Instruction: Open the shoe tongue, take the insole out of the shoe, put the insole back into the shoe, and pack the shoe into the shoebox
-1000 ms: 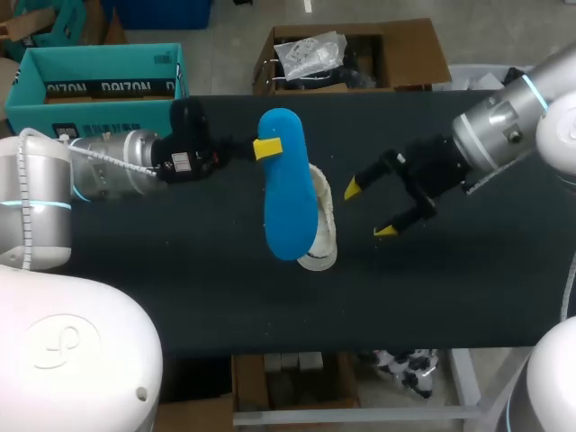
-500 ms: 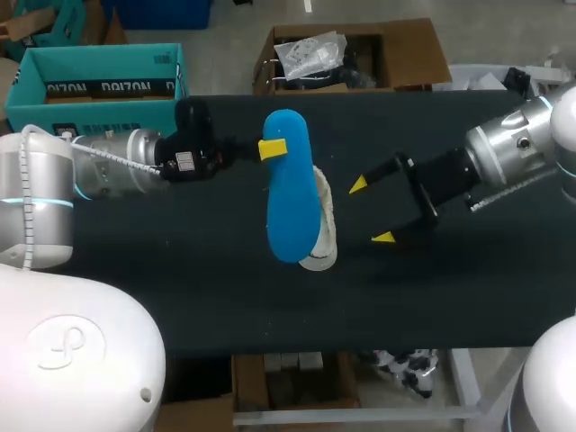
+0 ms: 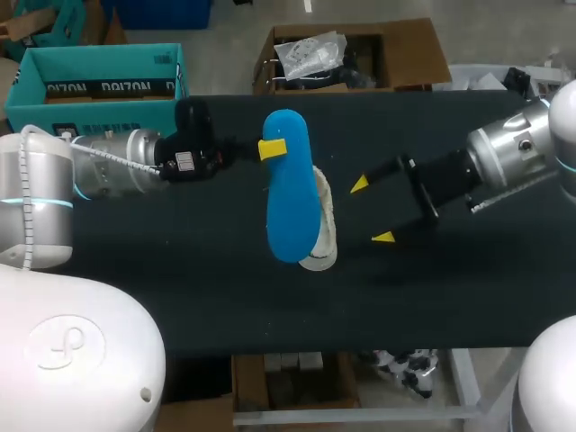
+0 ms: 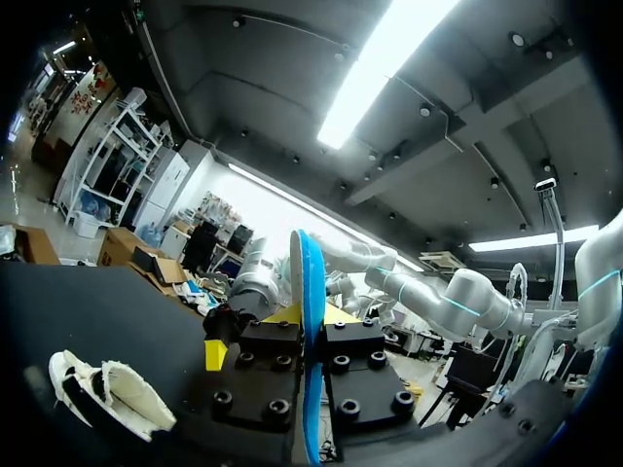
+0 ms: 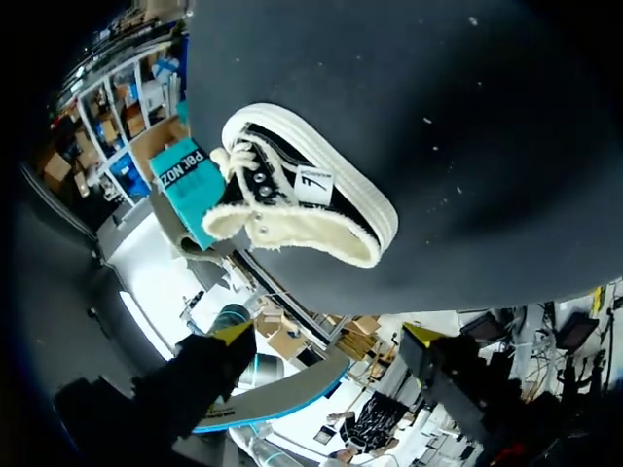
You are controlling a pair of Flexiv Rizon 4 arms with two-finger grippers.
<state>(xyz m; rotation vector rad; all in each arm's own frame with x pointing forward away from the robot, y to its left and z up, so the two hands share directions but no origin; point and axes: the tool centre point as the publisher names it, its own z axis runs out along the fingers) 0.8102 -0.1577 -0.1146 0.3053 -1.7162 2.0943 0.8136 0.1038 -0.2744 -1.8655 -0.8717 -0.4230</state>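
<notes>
Head camera looks down on the table [image 3: 180, 288] from behind; close wrist cameras face outward, both catching the shoe [image 5: 302, 209]

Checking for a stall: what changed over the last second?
The right gripper stayed about in place beside the shoe, open and turning slightly; it has barely moved in the last half second. The left gripper edged the insole slightly toward the middle. Unchanged: left gripper shut on the insole, shoe in place.
</notes>
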